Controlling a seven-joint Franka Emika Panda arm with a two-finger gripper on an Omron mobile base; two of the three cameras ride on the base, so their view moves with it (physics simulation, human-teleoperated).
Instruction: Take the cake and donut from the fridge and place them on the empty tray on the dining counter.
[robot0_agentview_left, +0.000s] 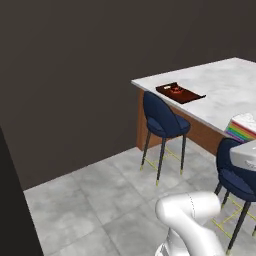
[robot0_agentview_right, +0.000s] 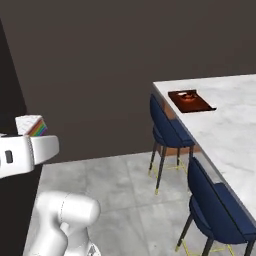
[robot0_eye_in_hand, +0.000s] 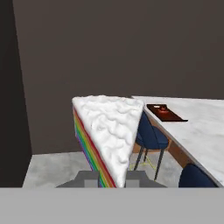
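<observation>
Cake (robot0_eye_in_hand: 109, 131) sits clamped between the pincer (robot0_eye_in_hand: 112, 178) tips (icing up).

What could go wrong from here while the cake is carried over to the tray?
The cake is pinched only at its narrow lower end in the shut gripper, so a jolt could tip it out over the floor. The blue stools stand along the dining counter, limiting how close the base gets. The donut already lies on the tray, so placement could bump it.
</observation>
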